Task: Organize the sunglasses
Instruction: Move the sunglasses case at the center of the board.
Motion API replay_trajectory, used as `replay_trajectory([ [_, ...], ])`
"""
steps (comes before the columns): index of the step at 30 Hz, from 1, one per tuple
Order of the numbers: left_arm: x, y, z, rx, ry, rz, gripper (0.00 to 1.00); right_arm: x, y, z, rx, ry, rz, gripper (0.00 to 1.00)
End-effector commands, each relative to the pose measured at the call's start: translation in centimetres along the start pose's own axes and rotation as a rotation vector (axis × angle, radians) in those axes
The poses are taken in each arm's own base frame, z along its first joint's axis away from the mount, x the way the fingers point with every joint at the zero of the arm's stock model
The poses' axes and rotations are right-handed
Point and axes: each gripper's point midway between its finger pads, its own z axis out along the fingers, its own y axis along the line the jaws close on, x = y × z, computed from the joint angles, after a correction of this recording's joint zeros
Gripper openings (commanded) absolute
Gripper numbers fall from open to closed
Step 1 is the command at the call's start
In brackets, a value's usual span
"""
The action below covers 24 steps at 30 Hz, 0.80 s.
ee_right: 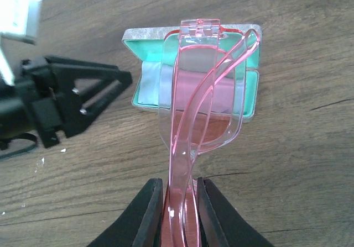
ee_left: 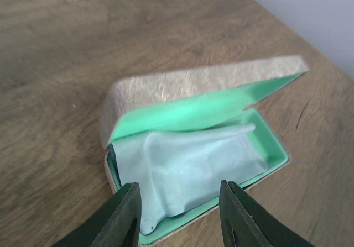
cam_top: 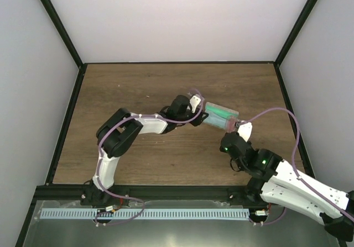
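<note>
The right gripper [ee_right: 178, 203] pinches the red sunglasses [ee_right: 191, 81], upright in the middle of the right wrist view. The open grey case [ee_left: 182, 84] is behind them. At the bottom of the left wrist view, the left gripper [ee_left: 180, 194] is spread apart over the blue cloth [ee_left: 188, 167] inside the case.

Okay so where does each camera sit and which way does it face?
Top external: above, behind the bases, facing down on the table; left arm and right arm show.
Left wrist: on the left arm, facing down into the open case and cloth; left gripper open.
Right wrist: on the right arm, facing the case; right gripper shut on the sunglasses.
Shared: all three see the case.
</note>
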Motion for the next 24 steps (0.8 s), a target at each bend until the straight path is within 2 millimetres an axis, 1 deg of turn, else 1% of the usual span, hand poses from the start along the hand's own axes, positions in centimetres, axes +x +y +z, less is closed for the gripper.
replay_trajectory([
  [1,1.9,-0.2,1.8,0.063,0.048,0.012,0.41,-2.0,0.3,-1.0,0.005,-0.041,0.018,0.17],
  [3,2.3,0.2,2.4,0.056,0.056,0.007,0.4,-1.9,0.4,-0.9,0.009,-0.037,0.013,0.17],
  [4,2.5,0.3,2.7,0.055,0.062,0.009,0.38,-1.9,0.4,-0.8,0.012,-0.036,0.012,0.17],
  [9,3.5,0.7,4.5,0.065,0.096,0.0,0.24,-1.9,0.5,-1.0,-0.006,-0.034,0.013,0.18],
  [11,3.6,0.8,4.9,0.069,0.097,-0.007,0.22,-2.0,0.7,-1.0,-0.017,-0.036,0.013,0.18],
  [15,3.9,1.1,5.0,0.055,0.097,-0.012,0.16,-1.9,0.7,-0.9,-0.012,-0.032,0.003,0.18],
  [19,3.9,1.5,4.6,0.025,0.09,-0.024,0.06,-1.8,0.8,-0.8,-0.008,-0.026,-0.004,0.18],
  [24,4.5,2.3,3.8,-0.023,0.098,-0.046,0.04,-1.7,0.9,-0.8,-0.011,-0.024,-0.005,0.18],
])
